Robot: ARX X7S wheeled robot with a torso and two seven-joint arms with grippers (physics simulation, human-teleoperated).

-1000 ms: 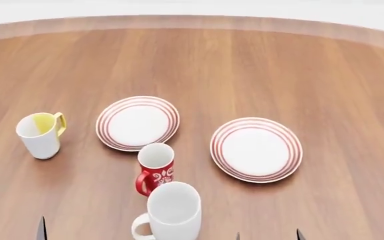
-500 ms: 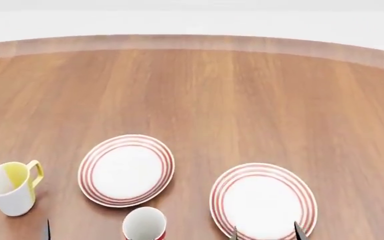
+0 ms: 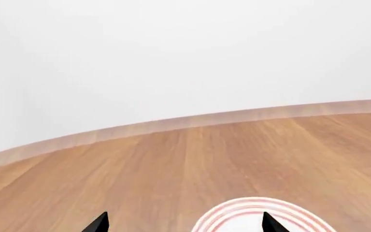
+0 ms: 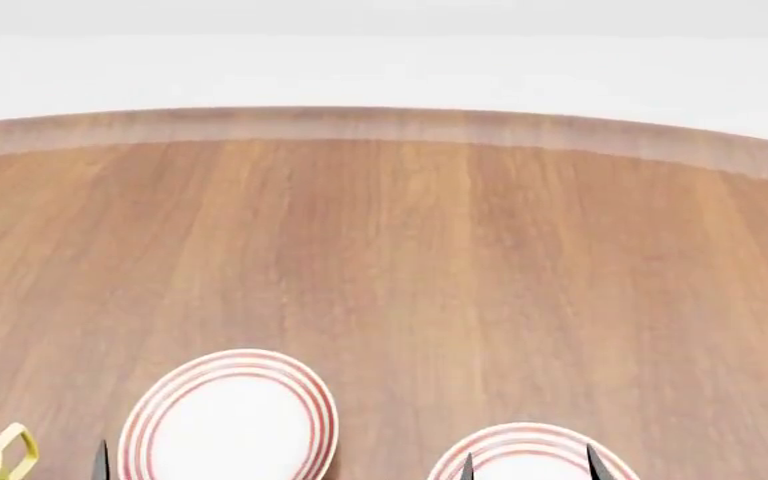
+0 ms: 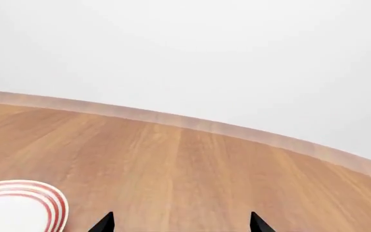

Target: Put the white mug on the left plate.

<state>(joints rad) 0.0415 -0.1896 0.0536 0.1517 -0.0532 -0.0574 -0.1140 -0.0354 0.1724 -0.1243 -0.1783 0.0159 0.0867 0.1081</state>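
Observation:
The white mug is out of view in all three views. The left plate [image 4: 231, 420], white with thin red rings, lies at the bottom of the head view, cut off by the frame edge. Its rim [image 3: 237, 215] also shows in the left wrist view, beside one fingertip. My left gripper [image 4: 33, 466] [image 3: 184, 226] is open and holds nothing; only its dark tips show, left of the plate. My right gripper [image 4: 531, 468] [image 5: 180, 225] is also open and empty, with its tips over the right plate [image 4: 528, 445].
The yellow handle of a small mug [image 4: 13, 447] peeks in at the lower left of the head view. A ringed plate's edge [image 5: 24, 205] shows in the right wrist view; which plate I cannot tell. The wooden table's far edge [image 4: 384, 125] curves in front of a white wall.
The head view has swung upward: plates and mugs slid to the bottom of the picture. The white mug and the red mug have left the frame. More far table and wall show.

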